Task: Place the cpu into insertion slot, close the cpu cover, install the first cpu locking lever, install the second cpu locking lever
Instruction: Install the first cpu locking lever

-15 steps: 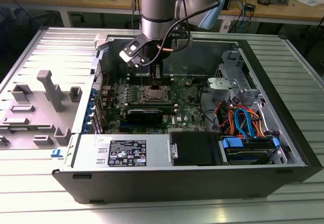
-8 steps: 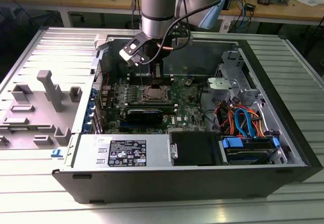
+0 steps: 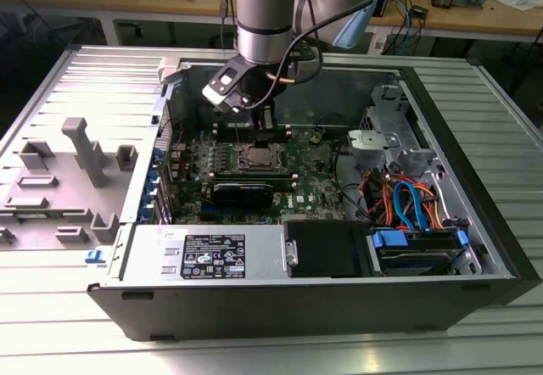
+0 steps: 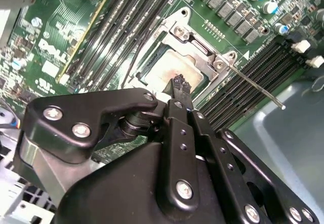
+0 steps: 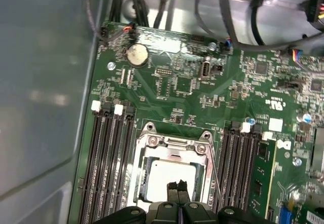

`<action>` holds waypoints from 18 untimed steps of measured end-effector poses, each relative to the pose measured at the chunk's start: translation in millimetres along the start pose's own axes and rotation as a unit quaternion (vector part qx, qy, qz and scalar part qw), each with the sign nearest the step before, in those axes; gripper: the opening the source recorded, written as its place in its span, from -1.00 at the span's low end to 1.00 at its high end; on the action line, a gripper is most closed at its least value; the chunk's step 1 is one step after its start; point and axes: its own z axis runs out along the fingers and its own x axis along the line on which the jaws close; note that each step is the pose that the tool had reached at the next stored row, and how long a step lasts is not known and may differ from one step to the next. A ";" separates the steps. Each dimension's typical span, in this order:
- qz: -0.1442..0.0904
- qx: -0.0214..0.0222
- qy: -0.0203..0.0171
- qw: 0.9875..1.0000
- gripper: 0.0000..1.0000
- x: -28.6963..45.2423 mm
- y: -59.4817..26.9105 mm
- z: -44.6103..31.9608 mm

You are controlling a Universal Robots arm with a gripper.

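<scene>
Pincer (image 5: 177, 187) over the socket: its fingertips are lying together with nothing between them, and I am watching them hang just above the cpu (image 5: 169, 172) in both wrist views. The cpu is sitting flat in the insertion slot (image 5: 143, 181), amid green board. The cpu cover (image 5: 174, 144) is lying down around the chip, framing its silver top. One thin locking lever (image 4: 255, 86) is standing free, slanting out over the memory slots (image 4: 263, 57). In the exterior view, the arm (image 3: 267, 10) is reaching down into the open computer case (image 3: 322, 307), which is resting on the ribbed bench (image 3: 85, 333).
</scene>
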 end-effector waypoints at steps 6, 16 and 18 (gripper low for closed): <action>-0.049 -0.002 0.000 0.999 -0.79 0.0 0.0 -0.1; -0.093 -0.005 0.001 0.996 -0.79 -0.2 0.0 -4.2; -0.115 -0.006 0.001 0.993 -0.79 -0.2 0.0 -4.2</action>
